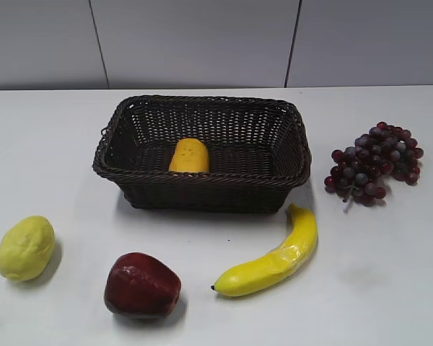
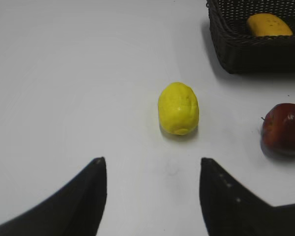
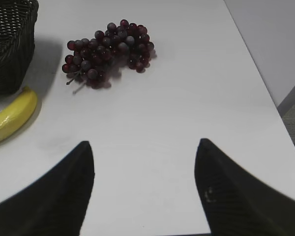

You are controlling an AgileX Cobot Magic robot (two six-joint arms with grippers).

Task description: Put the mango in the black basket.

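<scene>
Exterior view: the mango [image 1: 189, 156] is seen inside the basket [image 1: 202, 191] (both grippers [image 2: 152, 196] [image 3: 145, 189] spread, empty), so nothing is left.

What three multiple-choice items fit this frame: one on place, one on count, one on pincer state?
1. Where is the orange-yellow oblong mango?
A) on the white table
B) inside the dark woven wicker basket
C) held in a pincer

2. How many fruit items lie outside the basket?
A) two
B) three
C) four

3. How is the left pincer?
A) open, empty
B) shut on the lumpy yellow fruit
C) shut, empty

Key: B, it sits within the basket walls; C, yellow fruit, dark red apple, banana, grapes; A, fingers apart above bare table.
</scene>
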